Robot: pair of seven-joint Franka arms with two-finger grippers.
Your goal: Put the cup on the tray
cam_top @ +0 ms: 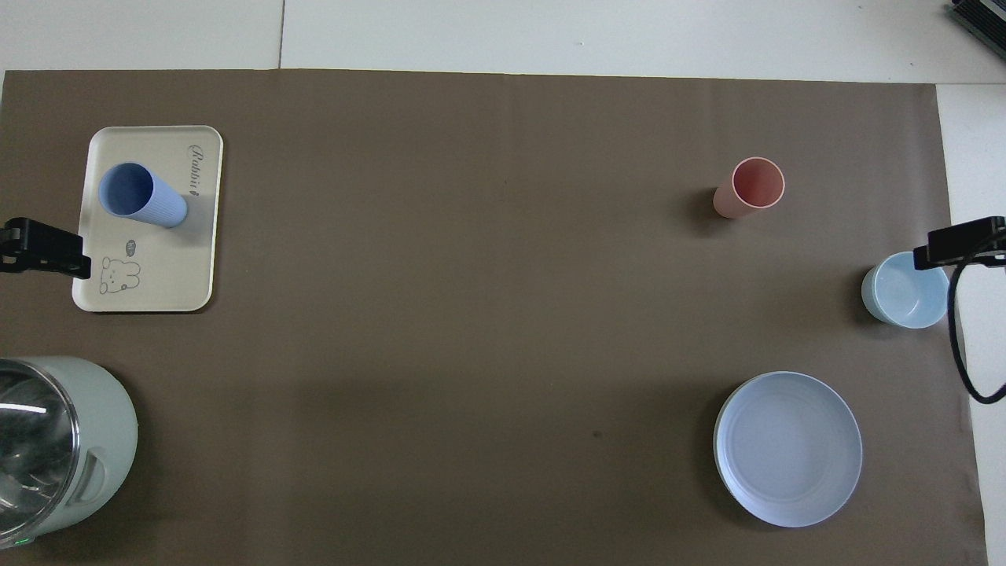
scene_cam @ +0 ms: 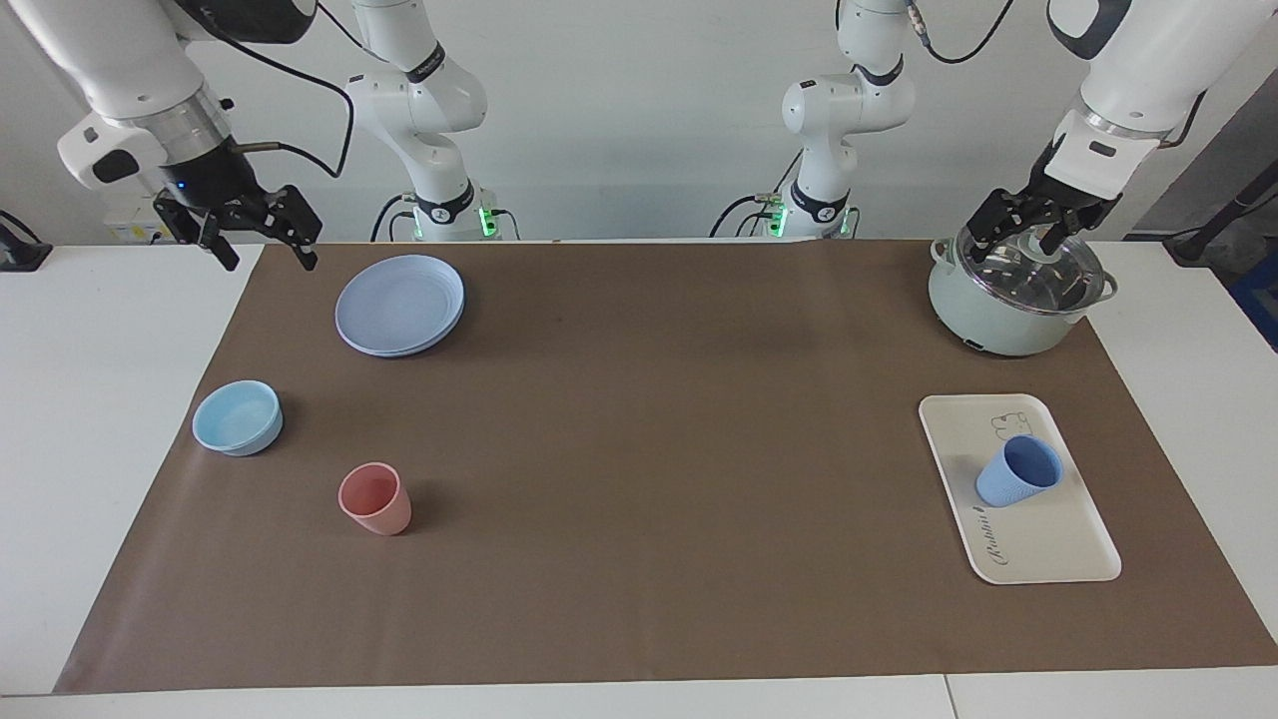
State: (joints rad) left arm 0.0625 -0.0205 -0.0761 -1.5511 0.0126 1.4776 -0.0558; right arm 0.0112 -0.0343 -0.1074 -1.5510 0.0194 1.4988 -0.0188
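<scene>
The periwinkle-blue cup (scene_cam: 1018, 471) (cam_top: 141, 194) stands upright on the cream-white tray (scene_cam: 1043, 544) (cam_top: 169, 271), between the bear drawing and the lettering, at the left arm's end of the table. Nothing touches it. My left gripper (scene_cam: 1018, 243) (cam_top: 49, 253) hangs open and empty high over the tray's edge, apart from the tray. My right gripper (scene_cam: 268, 255) (cam_top: 960, 244) is raised, open and empty, near the bowl at the right arm's end.
A salmon-pink cup (scene_cam: 374, 499) (cam_top: 750, 187), a light-blue bowl (scene_cam: 238, 417) (cam_top: 904, 289) and stacked blue plates (scene_cam: 399, 305) (cam_top: 787, 448) sit at the right arm's end. A pale green pot (scene_cam: 1003, 310) (cam_top: 71, 448) with a glass lid stands nearer to the robots than the tray.
</scene>
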